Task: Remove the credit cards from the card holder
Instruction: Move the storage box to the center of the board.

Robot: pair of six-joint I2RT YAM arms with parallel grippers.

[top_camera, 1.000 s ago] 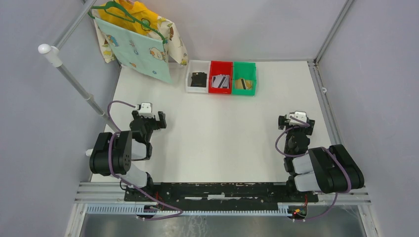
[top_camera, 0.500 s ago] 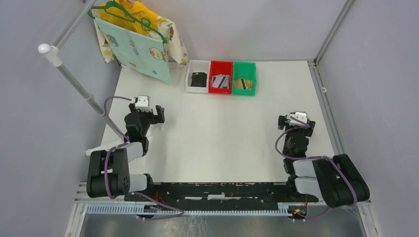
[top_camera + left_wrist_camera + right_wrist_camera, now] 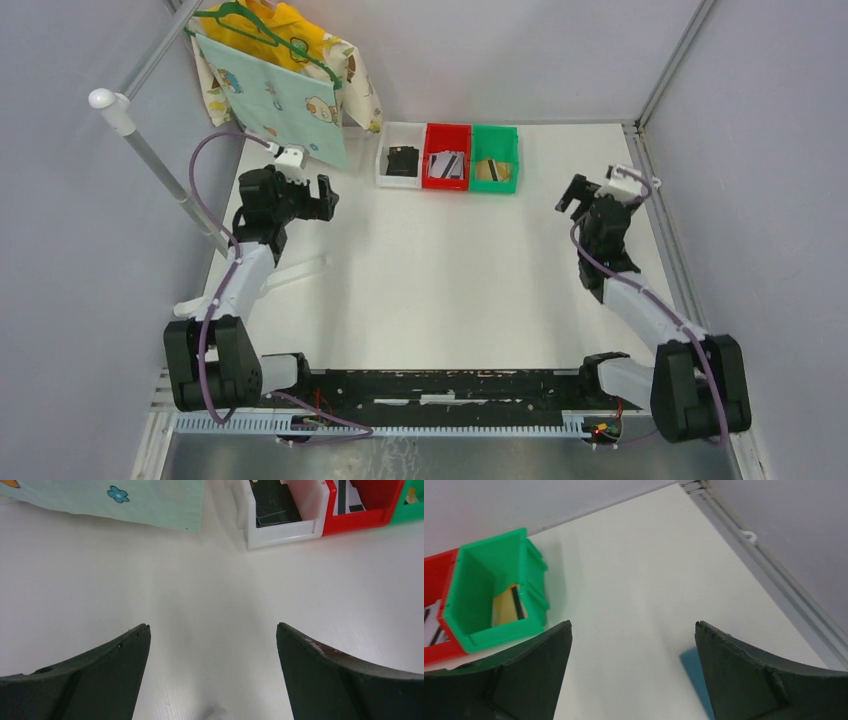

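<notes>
Grey walls close in a white table (image 3: 450,280), where three small bins sit in a row at 12 o'clock. The credit cards (image 3: 403,160) already lie in them: black ones in the white bin (image 3: 400,183), white-grey ones in the red bin (image 3: 446,133), and a gold-tan one with a dark stripe in the green bin (image 3: 494,135). How many cards each bin holds cannot be made out.

A pale blue patterned cloth (image 3: 275,105) hangs from a green hanger (image 3: 240,15) at 11 o'clock.

The left gripper (image 3: 212,625) hovers at 10 o'clock, its jaws spread wide over bare table with nothing between them. The white bin is ahead of it, and only a corner of the green bin reaches its wrist view.

The right gripper (image 3: 632,623) hangs at 2 o'clock, jaws also wide apart and empty.

The card holder (image 3: 691,662) shows only in the right wrist view, as a blurred slate-blue corner on the table. The rest is hidden behind the right-hand finger (image 3: 764,680). From above, the right arm covers it entirely.
</notes>
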